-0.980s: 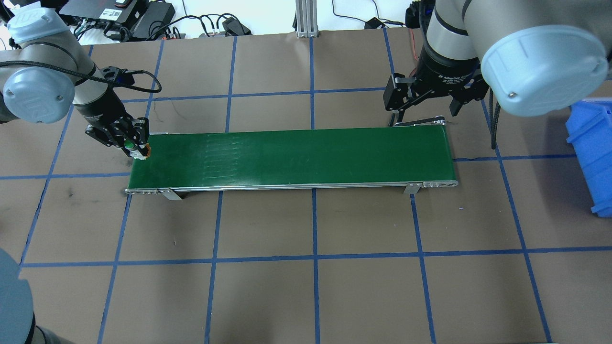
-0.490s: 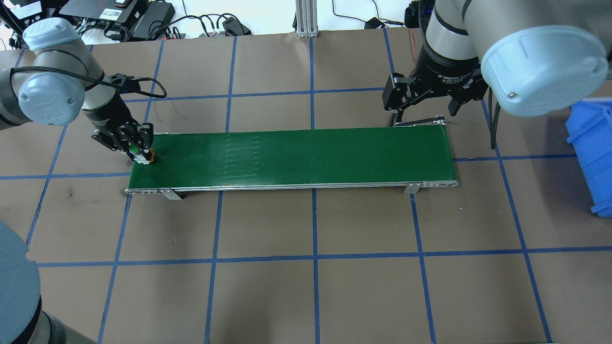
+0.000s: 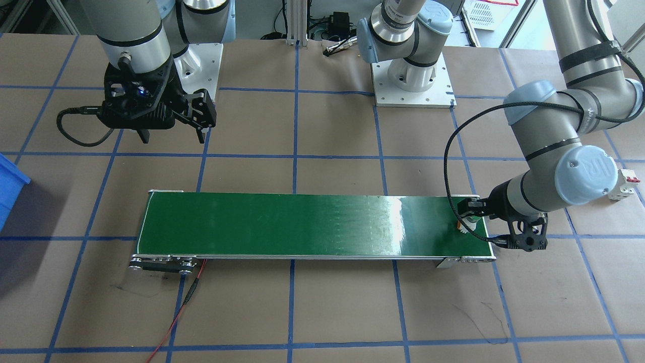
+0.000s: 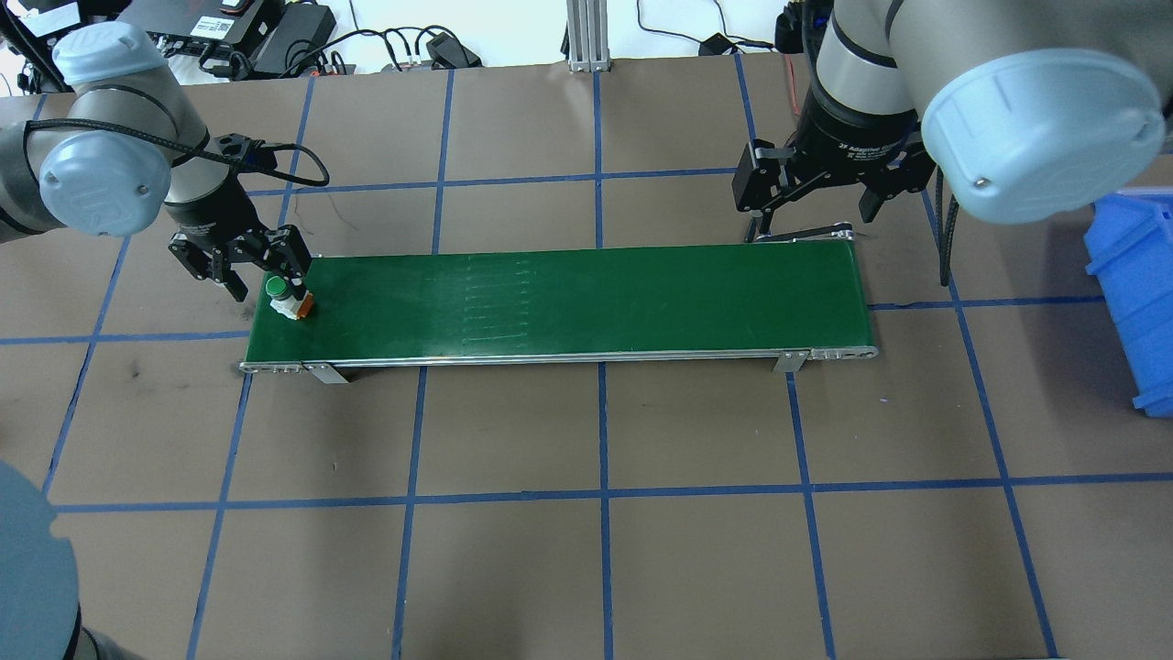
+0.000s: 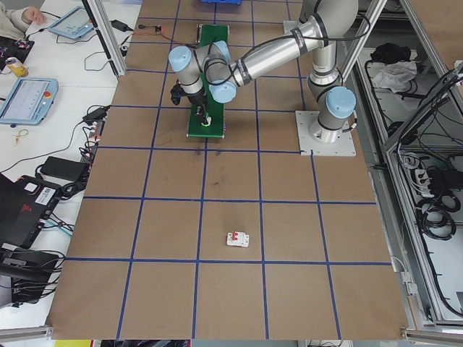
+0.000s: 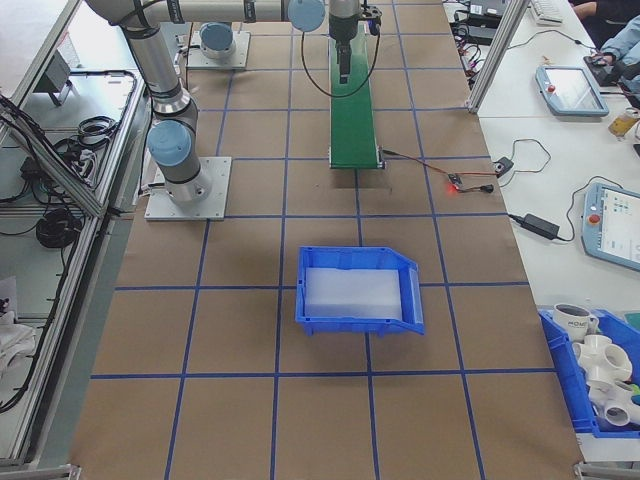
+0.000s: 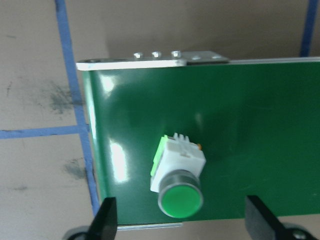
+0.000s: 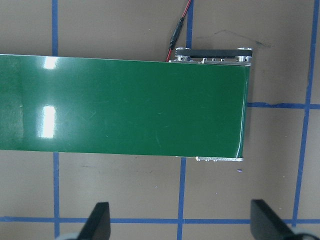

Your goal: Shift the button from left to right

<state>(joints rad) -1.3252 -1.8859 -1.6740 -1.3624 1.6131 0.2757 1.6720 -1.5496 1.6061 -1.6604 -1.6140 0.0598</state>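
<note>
Now the left end effector [image 4: 263, 264] has released the button [image 4: 290, 299] onto the belt [image 4: 568, 298].

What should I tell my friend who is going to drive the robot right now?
Left claw: open, holding nothing, right beside the button.
Right claw: open and empty, hanging above the table just past the far edge of the green belt, near its right end.
Button: standing upright on the left end of the belt, green cap pointing up.
Done: the button is set on the belt and let go.
Left: the button must get to the right end of the belt. A blue bin sits on the table beyond that end.
</note>
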